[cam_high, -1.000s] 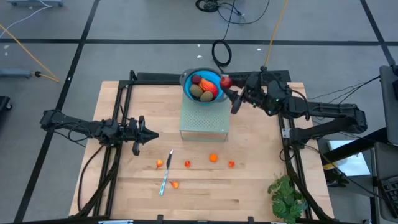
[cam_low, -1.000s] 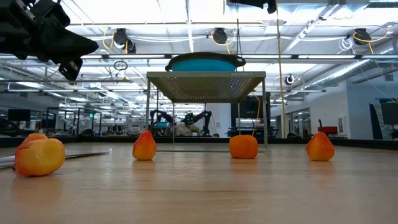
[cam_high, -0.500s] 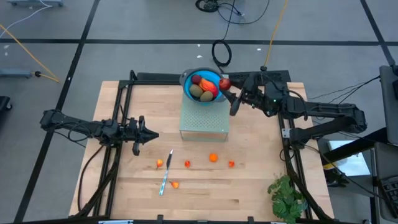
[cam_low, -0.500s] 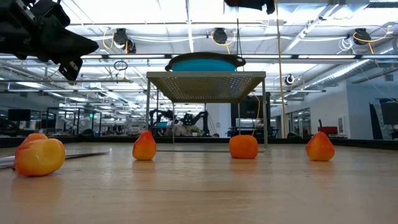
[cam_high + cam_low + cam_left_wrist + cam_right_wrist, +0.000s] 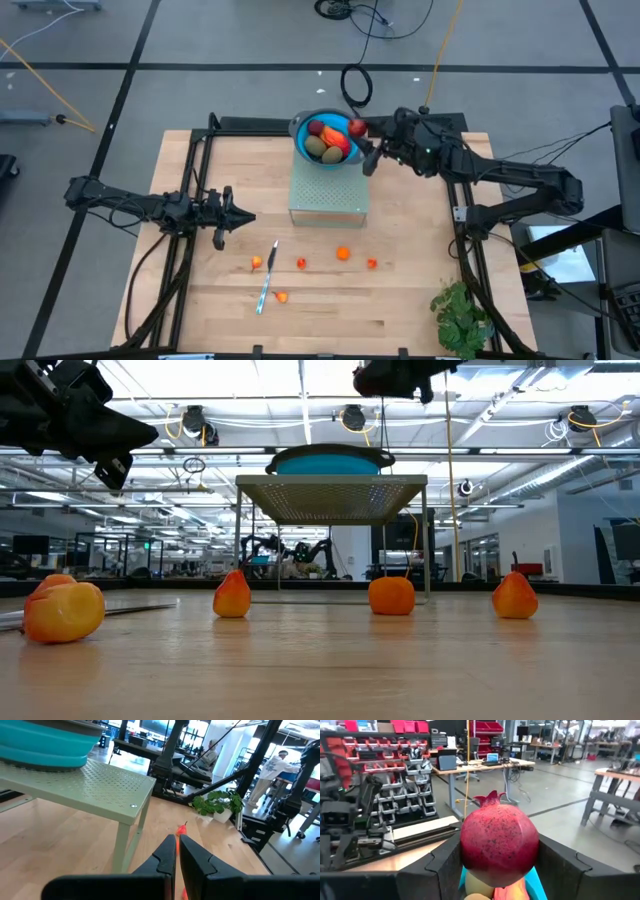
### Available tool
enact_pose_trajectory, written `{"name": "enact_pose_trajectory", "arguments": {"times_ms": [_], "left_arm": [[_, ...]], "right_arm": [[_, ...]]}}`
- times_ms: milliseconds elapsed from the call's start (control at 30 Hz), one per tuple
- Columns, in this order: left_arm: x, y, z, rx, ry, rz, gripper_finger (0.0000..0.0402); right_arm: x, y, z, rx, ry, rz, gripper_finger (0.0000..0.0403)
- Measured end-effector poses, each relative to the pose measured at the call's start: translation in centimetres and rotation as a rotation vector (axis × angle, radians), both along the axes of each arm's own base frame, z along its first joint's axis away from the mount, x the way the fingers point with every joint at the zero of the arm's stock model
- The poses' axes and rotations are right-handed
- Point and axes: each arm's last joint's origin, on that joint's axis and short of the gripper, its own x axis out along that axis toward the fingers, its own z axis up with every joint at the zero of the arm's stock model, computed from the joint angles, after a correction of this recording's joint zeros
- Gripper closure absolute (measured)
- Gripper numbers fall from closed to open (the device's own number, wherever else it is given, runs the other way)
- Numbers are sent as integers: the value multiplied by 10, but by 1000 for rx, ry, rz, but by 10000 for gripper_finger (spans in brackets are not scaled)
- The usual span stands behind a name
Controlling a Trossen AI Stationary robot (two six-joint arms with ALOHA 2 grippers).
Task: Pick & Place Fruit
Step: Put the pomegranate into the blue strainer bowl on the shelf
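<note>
Right pincer (image 5: 362, 135) clamped on a dark red pomegranate (image 5: 499, 843), held at the rim of the blue bowl (image 5: 304, 148) — bowl sits on a green perforated stand (image 5: 328, 196) and already holds several fruit pieces (image 5: 326, 141). Small orange fruits (image 5: 343, 253) lie scattered on the wooden worktop (image 5: 400, 300) near the knife (image 5: 266, 279). Left pincer (image 5: 248, 215) shut, empty, hovering over the worktop's left side.

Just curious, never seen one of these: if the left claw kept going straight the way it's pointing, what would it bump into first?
Probably nothing close: the shut left gripper points past the stand's leg, toward a small orange fruit piece and the green plant beyond. Depth is uncertain.
</note>
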Motion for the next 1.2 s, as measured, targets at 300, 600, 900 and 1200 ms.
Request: {"name": "enact_pose_trajectory", "arguments": {"times_ms": [300, 600, 900, 1200], "left_arm": [[0, 0, 0, 1, 0, 0, 380], [0, 0, 0, 0, 0, 0, 380], [0, 0, 0, -2, 0, 0, 380], [0, 0, 0, -2, -1, 0, 380]], "right_arm": [[7, -29, -10, 48, -17, -65, 197], [35, -52, -4, 96, 14, -35, 197], [65, -65, -11, 134, 106, -19, 197], [65, -67, -21, 188, 191, -32, 197]]}}
